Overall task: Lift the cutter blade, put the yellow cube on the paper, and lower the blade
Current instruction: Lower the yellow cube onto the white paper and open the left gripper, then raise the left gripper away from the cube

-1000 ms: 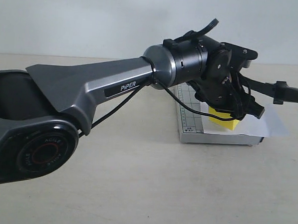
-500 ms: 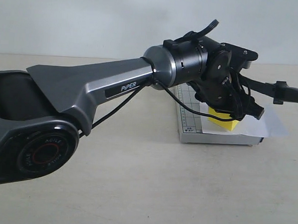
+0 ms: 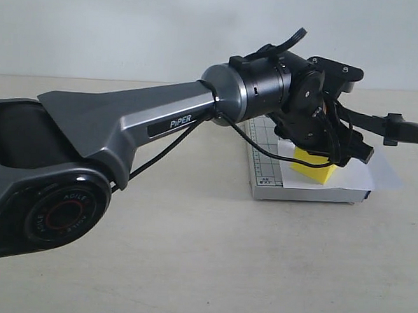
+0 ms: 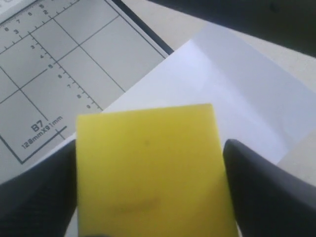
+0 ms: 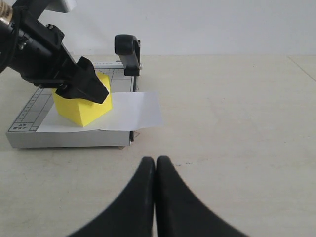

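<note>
1. Yellow cube [image 3: 313, 167], a bright, matte, solid block, is sitting on the plain white thin paper sheet [image 3: 385, 169]. That sheet is lying across the small grey gridded cutter base [image 3: 265, 159] at the right of the scene and is overhanging the base's right edge.
2. The left gripper [image 4: 150, 143] is reaching over the base, its dark fingers [image 4: 34, 197] flanking the yellow cube closely on both sides. Whether they are pinching it or just letting go cannot be told.
3. The long thin black cutter blade [image 3: 400, 129], with its rounded handle, is standing raised above the right side of the base, and nothing is holding it.
4. The right gripper [image 5: 155, 160] is hovering over the beige tabletop [image 3: 190, 254] on the near side, well apart from the cutter. Its fingers are pressed together on nothing.
5. Judgement: raising appears done, and the placing step is closing out.
6. Judgement: the next move calls for the left gripper letting go fully and lifting clear without dragging the yellow cube or the paper sheet. The handle then needs taking and the cutter blade easing down.
</note>
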Robot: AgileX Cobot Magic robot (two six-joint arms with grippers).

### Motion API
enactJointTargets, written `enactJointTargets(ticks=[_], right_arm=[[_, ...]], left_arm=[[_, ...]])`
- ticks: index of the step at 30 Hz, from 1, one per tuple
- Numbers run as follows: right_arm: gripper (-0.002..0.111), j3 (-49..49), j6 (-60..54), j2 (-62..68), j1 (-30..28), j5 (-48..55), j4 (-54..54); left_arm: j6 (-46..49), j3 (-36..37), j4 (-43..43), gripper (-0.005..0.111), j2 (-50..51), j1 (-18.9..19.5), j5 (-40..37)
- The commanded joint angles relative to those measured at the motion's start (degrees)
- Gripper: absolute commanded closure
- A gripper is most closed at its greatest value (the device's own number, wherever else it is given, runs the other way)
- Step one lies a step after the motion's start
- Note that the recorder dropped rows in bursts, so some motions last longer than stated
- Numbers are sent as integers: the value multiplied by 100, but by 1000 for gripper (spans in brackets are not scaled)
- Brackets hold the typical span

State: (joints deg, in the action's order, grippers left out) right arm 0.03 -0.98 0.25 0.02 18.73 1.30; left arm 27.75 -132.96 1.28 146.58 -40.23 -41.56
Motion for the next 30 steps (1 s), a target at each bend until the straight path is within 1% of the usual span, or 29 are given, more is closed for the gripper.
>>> enactJointTargets(ticks=[1, 7, 12, 14, 16, 20, 23, 25, 28, 30], right_arm=[[108, -3, -20, -25, -6, -32, -15], [108, -3, -20, -25, -6, -32, -15], [108, -3, -20, -25, -6, -32, -15], [108, -3, -20, -25, -6, -32, -15], [108, -3, -20, -25, -6, -32, -15], [108, -3, -20, -25, -6, -32, -15], [108, -3, -20, -25, -6, -32, -15], [108, -3, -20, -25, -6, -32, -15], [108, -3, -20, -25, -6, -32, -15], [108, -3, -20, -25, -6, -32, -15]], left_arm=[[20, -37, -43, 34, -22, -29, 79], [20, -37, -128, 34, -274, -29, 15], [41, -37, -128, 34, -428, -29, -613], [73, -37, -244, 34, -460, -29, -686], [211, -37, -357, 34, -531, -29, -571], [225, -37, -384, 34, -660, -29, -153], [255, -37, -473, 34, -712, -29, 25], [531, -37, -896, 34, -723, -29, 118], [1261, -37, -1803, 34, -726, -64, 253], [1449, -37, -2020, 34, -749, -120, 310]])
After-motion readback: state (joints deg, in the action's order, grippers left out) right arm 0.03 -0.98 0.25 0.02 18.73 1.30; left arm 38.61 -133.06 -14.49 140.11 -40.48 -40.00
